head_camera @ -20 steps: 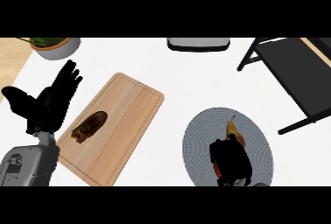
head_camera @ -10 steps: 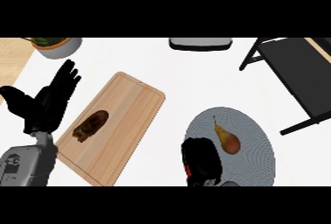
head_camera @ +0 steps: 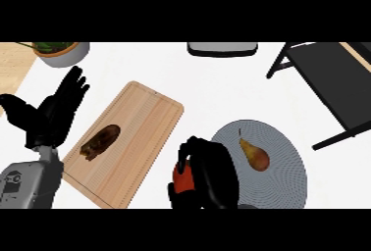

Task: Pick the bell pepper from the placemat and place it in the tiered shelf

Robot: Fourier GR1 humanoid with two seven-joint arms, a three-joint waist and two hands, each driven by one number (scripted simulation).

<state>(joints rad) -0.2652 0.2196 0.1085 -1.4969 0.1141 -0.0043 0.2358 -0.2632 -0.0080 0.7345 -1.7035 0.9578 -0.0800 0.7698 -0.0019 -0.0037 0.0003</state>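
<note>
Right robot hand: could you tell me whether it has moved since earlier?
Yes: the right robot hand, holding the pepper, moved left across the placemat toward the board.

The red-orange bell pepper [head_camera: 184,179] shows only as a small glossy patch, since the black right hand [head_camera: 210,169] curls round it and hides most of its body (its stem and its tilt cannot be made out). It sits just beyond the left rim of the round grey placemat [head_camera: 288,147], over the white counter. The placemat has a fine ribbed weave and lies flat at the view's lower right. The black tiered shelf [head_camera: 330,83], dark boards on a slanted frame with a tan wooden edge, stands in the upper right corner, one leg ending near the placemat's upper right rim without touching it.
</note>
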